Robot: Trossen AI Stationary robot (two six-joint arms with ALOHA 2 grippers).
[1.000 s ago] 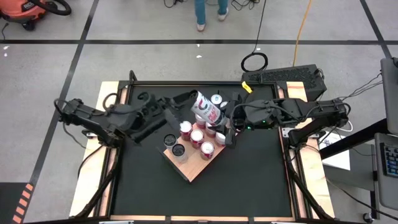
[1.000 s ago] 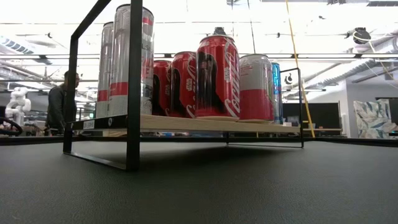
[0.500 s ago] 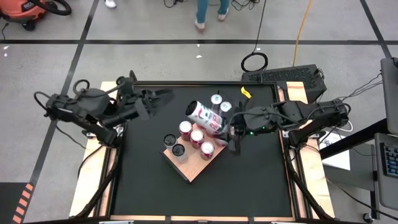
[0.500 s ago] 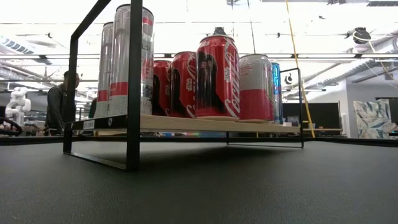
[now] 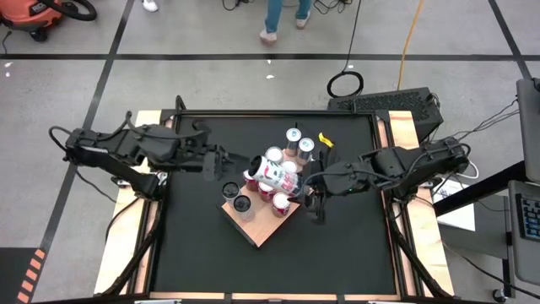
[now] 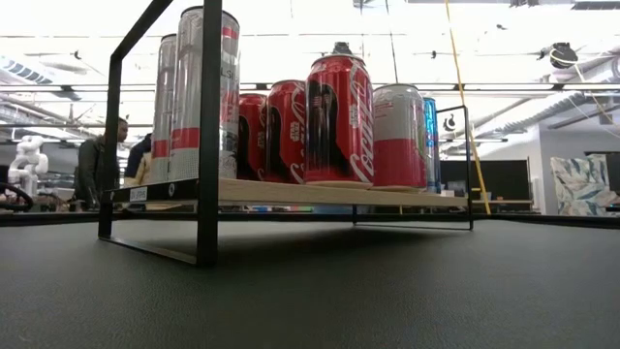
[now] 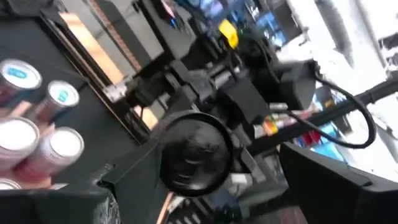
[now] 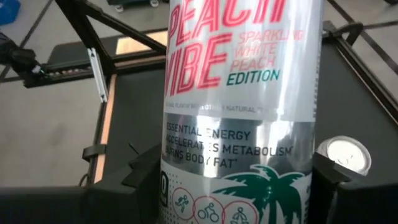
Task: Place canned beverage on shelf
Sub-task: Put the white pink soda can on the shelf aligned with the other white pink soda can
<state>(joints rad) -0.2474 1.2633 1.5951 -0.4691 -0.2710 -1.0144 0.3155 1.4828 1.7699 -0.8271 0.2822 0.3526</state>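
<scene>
Looking across the tabletop point(image 6: 387, 291) at low level, you get the shelf point(image 6: 291, 192) first: a light wood board w/ thin black edge on a black wire frame. Two tall silver-and-red cans point(image 6: 199, 97) stand at the shelf's near left corner in that view, red cola cans point(image 6: 339, 118) mid-board, a silver-and-red can and a blue one twd its far right end. A person point(image 6: 97, 160) stands in the room behind the shelf.

From above, the shelf point(image 5: 253, 226) sits angled near the table's centre, its near corner bare. The right gripper point(image 5: 291, 179) is over the shelf's right-hand rows, holding a white can point(image 5: 272, 170) tipped on its side above the standing cans. Your right wrist cam shows it plainly: fingers point(image 8: 124, 186) part-open and clamped either side of the can point(image 8: 239, 112), marked "Peach Vibe", w/ another can top point(image 8: 344, 154) just beside it. The can isn't set on the board yet.

The left gripper point(image 5: 221, 160) hangs just off the shelf's left corner, near the white can, jaws wide, nothing held. Two blue-top cans point(image 5: 299, 142) stand on the shelf, at its far end. Past the table, a person's legs point(image 5: 283, 17) show on the floor.
</scene>
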